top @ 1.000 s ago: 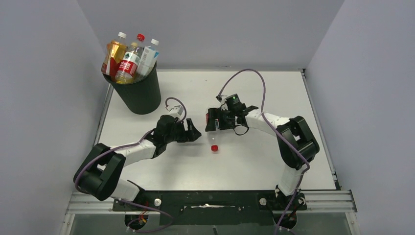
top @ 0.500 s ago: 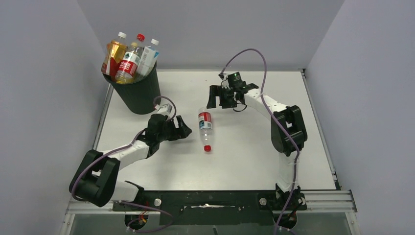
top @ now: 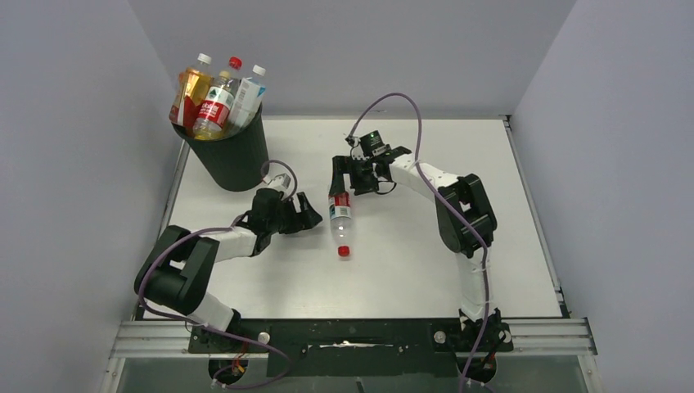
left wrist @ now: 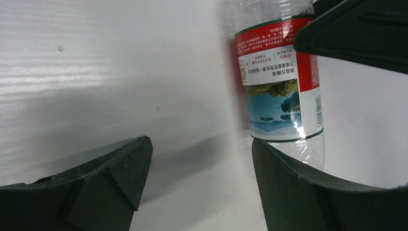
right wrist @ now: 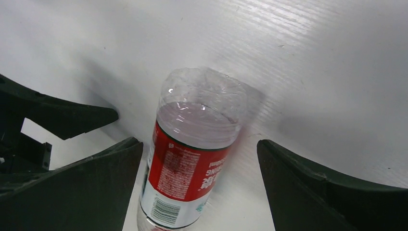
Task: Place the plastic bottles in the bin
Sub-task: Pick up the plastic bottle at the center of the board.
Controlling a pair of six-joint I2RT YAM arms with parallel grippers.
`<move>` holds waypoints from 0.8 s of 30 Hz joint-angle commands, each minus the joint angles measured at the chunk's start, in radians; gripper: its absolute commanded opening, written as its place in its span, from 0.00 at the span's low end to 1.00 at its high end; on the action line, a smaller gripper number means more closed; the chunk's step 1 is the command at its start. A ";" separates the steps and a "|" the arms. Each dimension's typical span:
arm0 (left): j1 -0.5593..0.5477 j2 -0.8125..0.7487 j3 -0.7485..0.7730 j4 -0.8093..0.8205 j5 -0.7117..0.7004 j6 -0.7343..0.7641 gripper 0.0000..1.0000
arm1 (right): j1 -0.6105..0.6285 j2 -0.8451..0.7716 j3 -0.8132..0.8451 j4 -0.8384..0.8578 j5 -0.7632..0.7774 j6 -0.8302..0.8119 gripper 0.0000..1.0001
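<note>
A clear bottle with a red label and red cap lies on the white table, cap toward the near edge. It shows in the left wrist view and the right wrist view. My left gripper is open just left of it, the bottle beside its right finger. My right gripper is open above the bottle's far end, its fingers either side. The black bin at the far left holds several bottles sticking out above its rim.
Grey walls enclose the table on the left, back and right. The bin stands against the left wall. A purple cable loops above the right arm.
My right gripper has moved left and nearer over the bottle's far end. The bottle, hidden under the right gripper a second ago, lies free. My left gripper pulled back left.
</note>
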 commanded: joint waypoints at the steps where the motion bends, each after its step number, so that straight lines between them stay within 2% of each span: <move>1: 0.001 0.065 0.033 0.042 0.032 0.002 0.77 | 0.022 0.014 0.066 0.025 -0.008 0.022 0.93; 4: 0.001 0.069 0.027 0.069 0.044 -0.008 0.76 | 0.039 0.052 0.109 0.007 -0.014 0.028 0.88; 7: 0.010 0.029 0.001 0.090 0.071 -0.028 0.76 | 0.050 0.100 0.153 -0.024 -0.012 0.029 0.73; 11: 0.046 -0.043 -0.020 0.078 0.117 -0.036 0.76 | 0.051 0.120 0.155 -0.025 -0.005 0.039 0.61; 13: 0.067 -0.067 -0.022 0.068 0.151 -0.035 0.76 | 0.051 0.136 0.172 -0.038 -0.005 0.040 0.63; 15: 0.085 -0.079 -0.022 0.064 0.173 -0.031 0.76 | 0.054 0.159 0.206 -0.073 -0.002 0.025 0.73; 17: 0.098 -0.072 -0.020 0.059 0.190 -0.027 0.76 | 0.056 0.177 0.241 -0.105 -0.001 0.010 0.74; 19: 0.106 -0.058 -0.022 0.079 0.215 -0.040 0.76 | 0.055 0.193 0.268 -0.135 -0.001 -0.004 0.69; 24: 0.106 -0.068 -0.012 0.081 0.223 -0.076 0.75 | 0.045 0.248 0.346 -0.224 -0.027 -0.074 0.50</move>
